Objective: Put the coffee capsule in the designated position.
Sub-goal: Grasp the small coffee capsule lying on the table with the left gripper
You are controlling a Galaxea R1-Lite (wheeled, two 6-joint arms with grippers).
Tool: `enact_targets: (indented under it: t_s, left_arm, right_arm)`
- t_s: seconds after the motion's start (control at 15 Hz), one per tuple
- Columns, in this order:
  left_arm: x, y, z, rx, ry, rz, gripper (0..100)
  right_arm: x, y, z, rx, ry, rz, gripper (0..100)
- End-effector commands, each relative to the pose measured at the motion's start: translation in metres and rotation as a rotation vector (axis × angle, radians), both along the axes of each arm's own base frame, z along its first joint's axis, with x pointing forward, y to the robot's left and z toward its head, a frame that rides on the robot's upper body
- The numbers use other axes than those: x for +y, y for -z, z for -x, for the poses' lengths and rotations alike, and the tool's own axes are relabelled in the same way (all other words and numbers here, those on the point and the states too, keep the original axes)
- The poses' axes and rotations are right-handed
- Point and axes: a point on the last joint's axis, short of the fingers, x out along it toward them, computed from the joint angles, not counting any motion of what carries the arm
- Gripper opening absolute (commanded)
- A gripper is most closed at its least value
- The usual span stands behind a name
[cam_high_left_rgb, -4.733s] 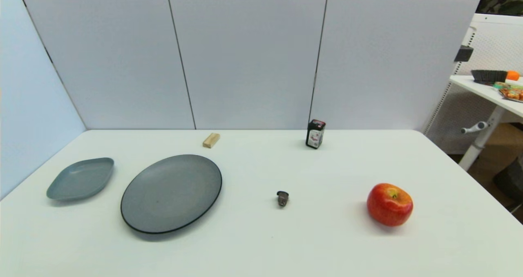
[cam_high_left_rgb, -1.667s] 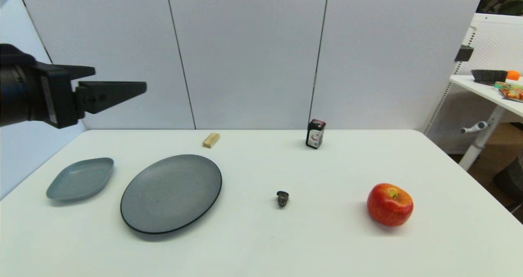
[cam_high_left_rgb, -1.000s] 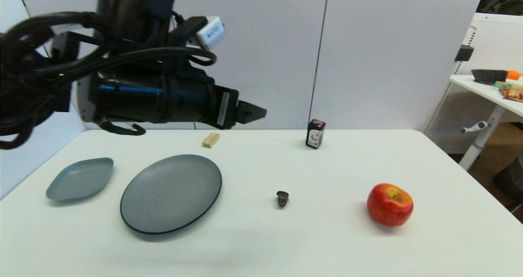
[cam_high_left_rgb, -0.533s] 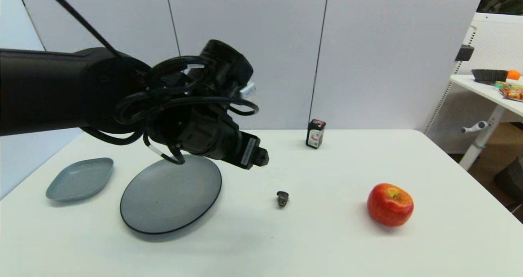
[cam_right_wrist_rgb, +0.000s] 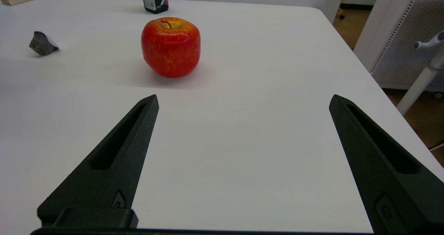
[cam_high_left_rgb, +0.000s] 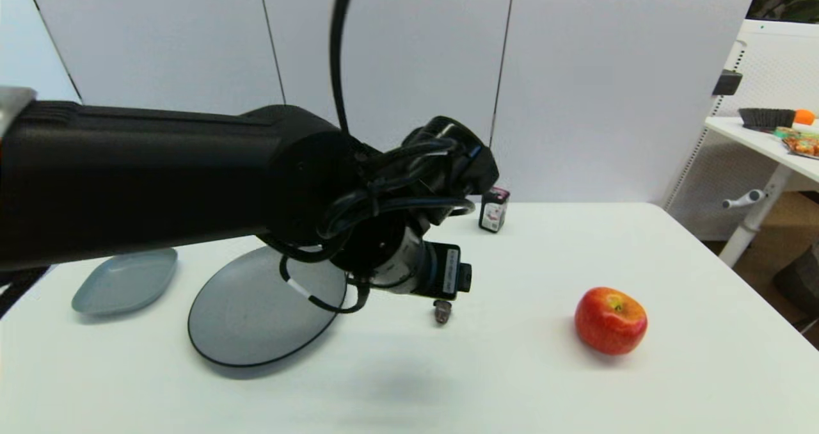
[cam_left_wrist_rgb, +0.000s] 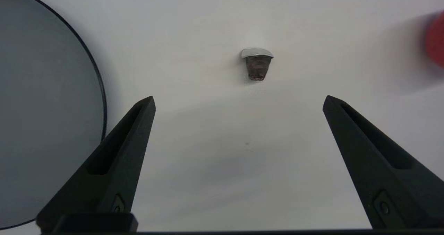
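The left gripper (cam_left_wrist_rgb: 238, 101) has been swinging in from the tabletop's left edge and is now hovering, fingers spread wide, above the tiny grey-brown metallic coffee capsule (cam_high_left_rgb: 442, 310) lying mid-tabletop between the round dark grey plate (cam_high_left_rgb: 256, 319) and red apple (cam_high_left_rgb: 610, 320); the right gripper (cam_right_wrist_rgb: 242, 103) is idling open near the right edge.

White table (cam_high_left_rgb: 704, 370) w/ pale grey wall panels (cam_high_left_rgb: 384, 69) behind, dark seams btwn them. Off past the table's right end stood a second white desk (cam_high_left_rgb: 761, 141) & perforated white panel (cam_high_left_rgb: 777, 69); brownish floor (cam_right_wrist_rgb: 428, 124) below.
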Motion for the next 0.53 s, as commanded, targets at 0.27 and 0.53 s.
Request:
enact_targets:
  t_s: [0.27, 0.53]
  left_arm:
    - [-0.021, 0.045, -0.013, 0.066, -0.008, -0.089, 100]
    - [-0.025, 0.057, -0.016, 0.081, -0.011, -0.111, 100]
  right_arm:
    - [0.0, 0.0, 0.0, 0.001, -0.001, 0.001, 100]
    - [0.0, 0.0, 0.0, -0.002, -0.001, 0.001, 100]
